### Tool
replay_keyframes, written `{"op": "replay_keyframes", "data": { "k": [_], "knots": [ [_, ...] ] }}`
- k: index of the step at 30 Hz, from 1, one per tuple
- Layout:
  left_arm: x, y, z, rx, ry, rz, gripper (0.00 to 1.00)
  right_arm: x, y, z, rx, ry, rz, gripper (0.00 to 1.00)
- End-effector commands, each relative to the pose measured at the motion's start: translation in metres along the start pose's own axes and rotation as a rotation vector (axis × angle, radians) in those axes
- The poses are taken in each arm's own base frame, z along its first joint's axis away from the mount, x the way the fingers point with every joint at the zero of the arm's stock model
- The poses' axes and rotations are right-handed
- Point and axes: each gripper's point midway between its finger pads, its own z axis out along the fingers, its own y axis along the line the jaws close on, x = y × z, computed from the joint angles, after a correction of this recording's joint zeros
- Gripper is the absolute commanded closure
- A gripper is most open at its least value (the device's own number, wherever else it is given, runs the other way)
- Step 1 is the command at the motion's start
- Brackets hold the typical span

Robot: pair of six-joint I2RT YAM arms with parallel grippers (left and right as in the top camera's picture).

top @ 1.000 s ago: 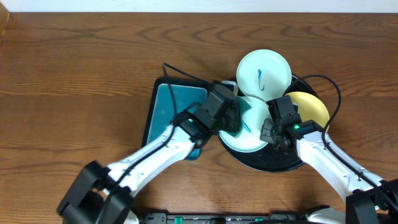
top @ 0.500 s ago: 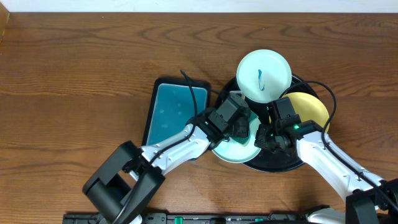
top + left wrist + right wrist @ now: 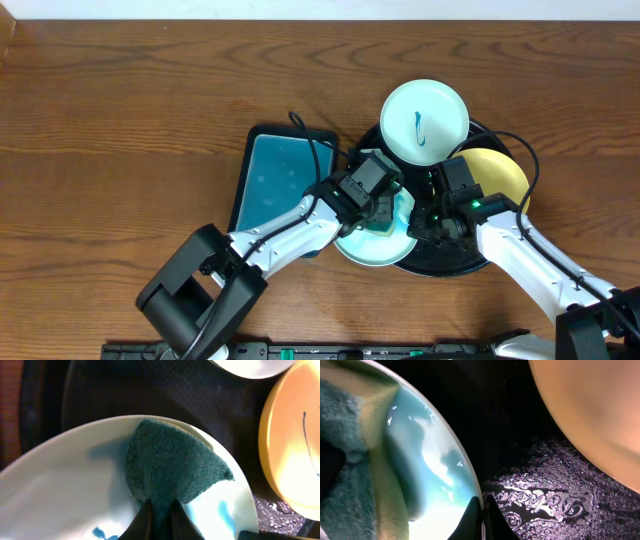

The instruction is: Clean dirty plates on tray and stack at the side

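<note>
On the black tray [image 3: 150, 390], the left tool [image 3: 160, 512] is pinching a teal sponge [image 3: 172, 462] flat on the mint plate [image 3: 60, 485] while the right tool [image 3: 482, 516] is clamping its rim; firm, short strokes over the blue marks [image 3: 225, 510] seem best.

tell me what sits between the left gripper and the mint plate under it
A teal scrubbing pad, pinched in the left gripper and lying on the mint plate; the left wrist view shows it.
</note>
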Motion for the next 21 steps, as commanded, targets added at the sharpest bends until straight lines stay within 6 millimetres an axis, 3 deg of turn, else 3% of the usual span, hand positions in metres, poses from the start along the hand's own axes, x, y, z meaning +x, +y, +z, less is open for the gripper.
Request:
{"op": "replay_keyframes", "data": {
  "k": [1, 9, 21],
  "knots": [
    [-0.016, 0.033, -0.005, -0.113, -0.059, -0.004, 0.93, -0.006, -0.005, -0.002, 0.026, -0.026, 0.030, 0.99],
    [-0.029, 0.020, -0.029, -0.056, -0.101, 0.000, 0.93, -0.007, -0.008, -0.003, 0.045, -0.038, 0.059, 0.99],
    [0.021, -0.041, -0.029, 0.122, 0.025, 0.091, 0.93, -0.008, -0.008, -0.003, 0.042, -0.039, 0.060, 0.99]
  ]
}}
